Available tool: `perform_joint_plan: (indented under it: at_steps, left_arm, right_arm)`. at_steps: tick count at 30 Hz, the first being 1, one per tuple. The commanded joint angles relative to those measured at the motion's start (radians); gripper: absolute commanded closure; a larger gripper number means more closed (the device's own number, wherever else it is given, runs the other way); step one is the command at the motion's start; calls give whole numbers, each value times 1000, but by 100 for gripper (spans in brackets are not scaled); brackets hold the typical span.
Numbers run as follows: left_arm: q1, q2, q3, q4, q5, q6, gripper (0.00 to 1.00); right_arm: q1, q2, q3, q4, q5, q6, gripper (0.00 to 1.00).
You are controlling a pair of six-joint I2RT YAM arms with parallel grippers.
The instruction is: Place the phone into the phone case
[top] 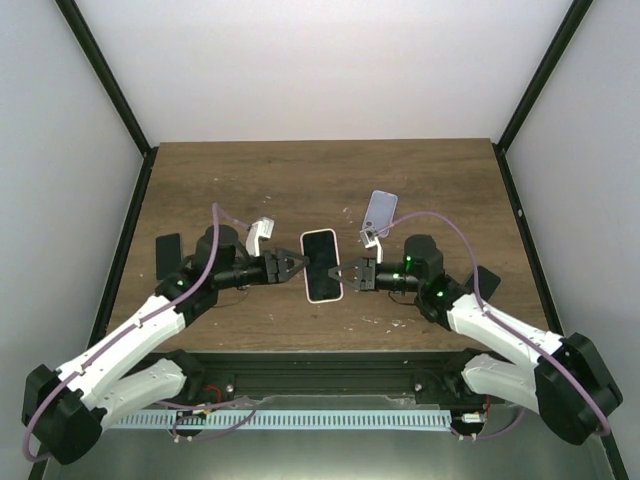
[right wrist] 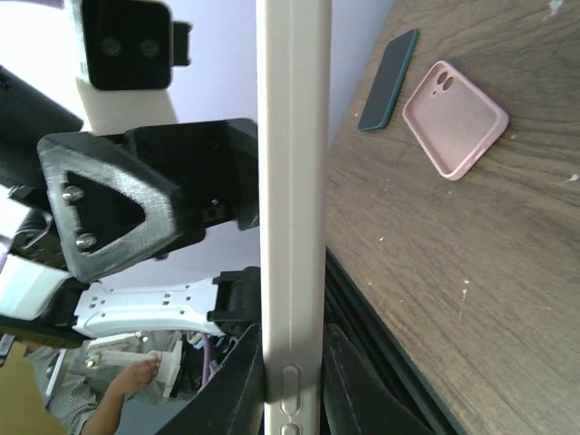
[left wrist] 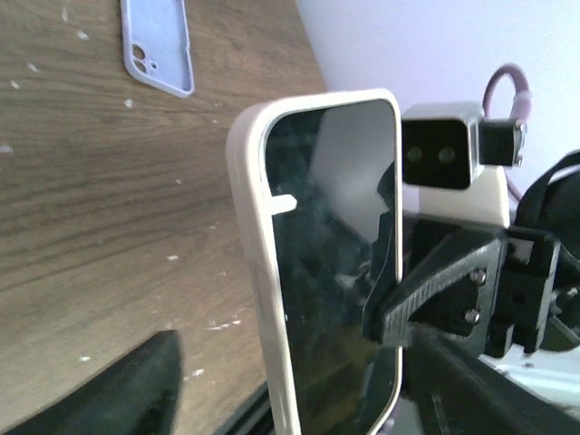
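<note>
A phone (top: 321,262) with a black screen sits in a whitish case (left wrist: 256,272) and is held in the air above the middle of the table. My right gripper (top: 345,272) is shut on the cased phone's right edge. In the right wrist view its fingers (right wrist: 237,381) pinch the case's side (right wrist: 292,181) near the buttons. My left gripper (top: 297,264) is open at the phone's left edge. In the left wrist view its fingers (left wrist: 118,390) stand wide apart on either side of the phone without touching it.
A lilac case (top: 380,210) lies on the wooden table (top: 250,190) behind the right gripper, also in the left wrist view as the lilac case (left wrist: 159,45). The right wrist view shows a pink case (right wrist: 455,118) and a dark green flat item (right wrist: 388,82) lying on the table.
</note>
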Motion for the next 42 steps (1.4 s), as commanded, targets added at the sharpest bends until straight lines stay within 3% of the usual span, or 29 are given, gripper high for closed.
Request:
perform_joint_plan:
  at_steps: [1, 3, 4, 24, 33, 42]
  left_arm:
    - [2, -38, 44, -114, -82, 71, 23]
    - [1, -51, 52, -153, -110, 93, 4]
    - [1, -58, 56, -173, -126, 101, 0]
    - [4, -202, 7, -340, -273, 114, 0]
    - [6, -201, -6, -338, -286, 115, 0]
    - [5, -193, -9, -338, -297, 108, 0]
  right_arm:
    - [-3, 28, 84, -16, 78, -63, 86]
    - [-8, 65, 109, -54, 122, -102, 86]
    - [-12, 86, 120, -74, 141, -118, 86]
    - [-146, 646, 376, -192, 169, -264, 85]
    - [-150, 697, 372, -175, 182, -252, 85]
    - [-153, 698, 350, -186, 212, -238, 75]
